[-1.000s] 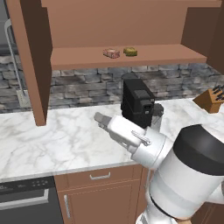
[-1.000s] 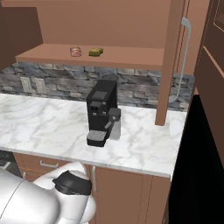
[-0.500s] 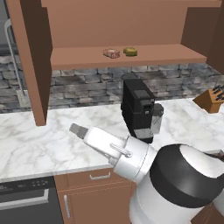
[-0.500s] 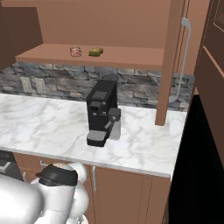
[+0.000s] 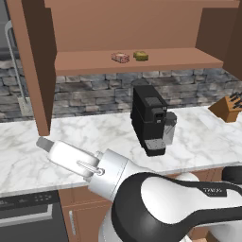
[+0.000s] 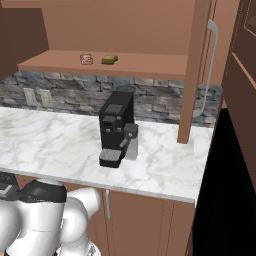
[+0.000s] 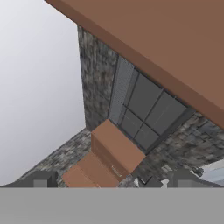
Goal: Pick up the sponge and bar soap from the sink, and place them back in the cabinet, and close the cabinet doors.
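Tool: fingers spread wide, nothing between them, aimed away from the cabinet toward a stone wall and a dark-paned window
Bar soap and sponge: side by side on the cabinet shelf, well apart from the tool
Cabinet doors: standing open
Coffee machine: on the marble bench below the shelf

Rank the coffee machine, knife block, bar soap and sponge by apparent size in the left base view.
1. Coffee machine, clearly largest.
2. Knife block, partly cut off at the frame edge, so its full extent is unsure.
3. Bar soap and sponge look about alike on the cabinet shelf; I would not rank them.
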Robot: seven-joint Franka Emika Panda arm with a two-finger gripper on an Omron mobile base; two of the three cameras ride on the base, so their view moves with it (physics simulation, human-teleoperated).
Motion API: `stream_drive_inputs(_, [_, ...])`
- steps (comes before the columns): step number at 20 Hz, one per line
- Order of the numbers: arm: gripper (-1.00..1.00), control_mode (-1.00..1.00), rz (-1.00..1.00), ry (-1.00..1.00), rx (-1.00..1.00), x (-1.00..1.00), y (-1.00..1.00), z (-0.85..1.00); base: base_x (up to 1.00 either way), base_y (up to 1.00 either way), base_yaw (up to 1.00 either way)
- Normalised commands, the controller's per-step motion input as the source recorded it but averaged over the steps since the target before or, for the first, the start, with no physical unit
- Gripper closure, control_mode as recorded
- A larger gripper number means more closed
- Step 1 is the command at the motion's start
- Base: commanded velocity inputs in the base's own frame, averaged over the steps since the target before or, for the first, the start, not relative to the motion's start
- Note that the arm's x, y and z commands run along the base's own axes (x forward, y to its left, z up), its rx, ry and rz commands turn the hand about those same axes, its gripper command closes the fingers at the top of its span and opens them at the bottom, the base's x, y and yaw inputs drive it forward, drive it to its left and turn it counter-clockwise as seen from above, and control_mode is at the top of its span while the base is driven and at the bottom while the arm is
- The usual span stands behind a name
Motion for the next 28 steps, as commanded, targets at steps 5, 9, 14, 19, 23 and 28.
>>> stream_drive_inputs(5, [-1.00,-1.00,0.00,-0.16,0.08,0.00,0.37,-0.21,0.00,0.00,0.00])
stream_drive_inputs(9, [-1.00,-1.00,0.00,-0.23,0.05,0.00,0.35,-0.18,0.00,0.00,0.00])
stream_drive_inputs(14, [-1.00,-1.00,0.00,-0.19,0.14,0.00,0.25,-0.06,0.00,0.00,0.00])
stream_drive_inputs(19, [-1.00,-1.00,0.00,-0.12,0.27,0.03,0.15,-0.04,0.00,0.00,0.00])
stream_drive_inputs(23, [-1.00,-1.00,0.00,-0.15,0.30,0.20,0.14,-0.16,0.00,0.00,0.00])
stream_drive_inputs(28, [-1.00,-1.00,0.00,-0.15,0.31,0.37,0.01,-0.08,0.00,0.00,0.00])
